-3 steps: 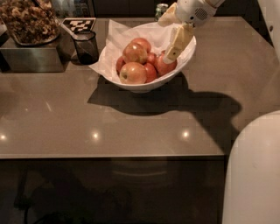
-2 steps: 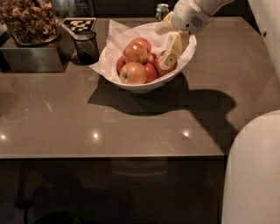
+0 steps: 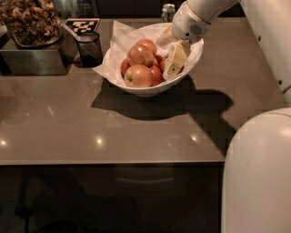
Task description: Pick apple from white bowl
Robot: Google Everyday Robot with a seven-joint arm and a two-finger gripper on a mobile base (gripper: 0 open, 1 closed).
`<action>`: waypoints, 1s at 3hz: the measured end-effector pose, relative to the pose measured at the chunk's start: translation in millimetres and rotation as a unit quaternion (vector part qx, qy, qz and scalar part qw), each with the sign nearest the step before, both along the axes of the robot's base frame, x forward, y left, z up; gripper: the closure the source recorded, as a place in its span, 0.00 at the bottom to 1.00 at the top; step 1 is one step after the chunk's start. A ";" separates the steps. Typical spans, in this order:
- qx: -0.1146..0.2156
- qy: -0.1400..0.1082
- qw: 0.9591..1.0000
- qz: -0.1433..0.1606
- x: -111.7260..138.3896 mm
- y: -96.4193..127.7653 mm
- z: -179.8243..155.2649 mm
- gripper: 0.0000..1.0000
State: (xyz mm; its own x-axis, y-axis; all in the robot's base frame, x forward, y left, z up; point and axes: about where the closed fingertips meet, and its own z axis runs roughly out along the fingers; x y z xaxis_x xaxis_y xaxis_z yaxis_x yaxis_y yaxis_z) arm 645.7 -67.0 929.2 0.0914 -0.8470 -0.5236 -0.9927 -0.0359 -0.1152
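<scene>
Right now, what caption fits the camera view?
Gripper inside the white bowl, right of the piled apples, dark cup nearby.

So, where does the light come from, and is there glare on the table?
Camera view: the bowl casts its shadow forward on the table, so the light is likely above and behind. Camera view: small glare spots shine near the table's front edge. Camera view: the gripper, low in the bowl's right side, is well lit.

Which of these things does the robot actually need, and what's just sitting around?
Needed: red apple, white bowl, gripper inside the bowl's right side.
Just lying about: other apples, dark cup, can, marker tag, clear jar of brown bits.
</scene>
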 end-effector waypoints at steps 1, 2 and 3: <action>-0.023 -0.004 1.000 0.004 8.7 -0.3 -2.9 0.16; -0.047 -0.013 0.999 0.005 19.4 -4.2 -2.5 0.16; -0.059 -0.015 0.998 -0.001 26.5 -10.1 -6.8 0.15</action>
State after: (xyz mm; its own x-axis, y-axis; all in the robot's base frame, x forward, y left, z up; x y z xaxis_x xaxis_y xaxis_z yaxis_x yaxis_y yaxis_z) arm 672.2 -77.1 922.4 0.1037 -0.9026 -0.4179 -0.9890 -0.0489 -0.1398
